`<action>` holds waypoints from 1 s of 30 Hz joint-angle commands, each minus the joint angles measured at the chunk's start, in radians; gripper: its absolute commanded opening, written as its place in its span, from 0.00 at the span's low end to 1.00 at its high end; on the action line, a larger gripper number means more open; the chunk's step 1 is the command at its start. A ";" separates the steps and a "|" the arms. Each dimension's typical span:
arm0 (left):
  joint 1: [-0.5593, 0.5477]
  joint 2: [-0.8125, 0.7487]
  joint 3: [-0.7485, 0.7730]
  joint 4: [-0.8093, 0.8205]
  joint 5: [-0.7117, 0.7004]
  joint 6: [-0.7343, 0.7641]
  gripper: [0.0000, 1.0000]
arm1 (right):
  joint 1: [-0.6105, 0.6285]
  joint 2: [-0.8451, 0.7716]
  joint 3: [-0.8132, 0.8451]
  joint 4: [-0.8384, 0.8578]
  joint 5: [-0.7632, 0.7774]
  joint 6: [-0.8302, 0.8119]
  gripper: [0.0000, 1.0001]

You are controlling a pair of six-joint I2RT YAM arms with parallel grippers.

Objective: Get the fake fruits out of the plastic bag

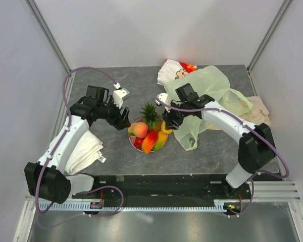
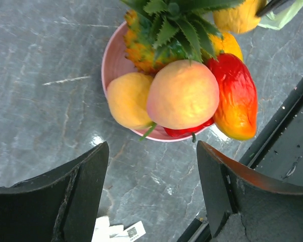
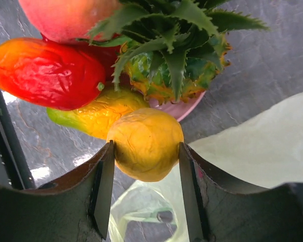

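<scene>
A pink plate (image 1: 132, 142) in the middle of the table holds several fake fruits: a pineapple (image 1: 150, 116), a peach (image 1: 139, 129) and a red-yellow mango (image 1: 150, 141). My right gripper (image 3: 145, 148) is shut on a yellow round fruit (image 3: 145, 143), held just off the plate's rim (image 3: 184, 107) above the plastic bag's edge. The pale-green plastic bag (image 1: 212, 85) lies crumpled under the right arm. My left gripper (image 2: 152, 148) hangs open over bare table just left of the plate (image 2: 111, 55), with nothing between its fingers.
A white-and-red printed pouch (image 1: 174, 70) lies behind the bag. A beige cloth (image 1: 255, 108) sits at the right edge. A white towel (image 1: 83, 148) lies under the left arm, its paper tag (image 2: 118, 232) below the left gripper. A black rail (image 1: 161, 184) runs along the front.
</scene>
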 commanded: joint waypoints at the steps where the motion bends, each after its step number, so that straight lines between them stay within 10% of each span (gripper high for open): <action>1: 0.009 0.017 0.057 -0.024 -0.020 0.057 0.77 | -0.022 0.027 0.028 0.078 -0.116 0.079 0.42; 14: 0.031 0.022 -0.032 0.047 -0.066 -0.017 0.80 | -0.030 -0.143 0.074 -0.021 -0.231 0.065 0.44; 30: 0.095 -0.041 -0.057 0.209 -0.068 -0.200 0.90 | 0.154 0.039 0.427 -0.106 -0.014 -0.037 0.45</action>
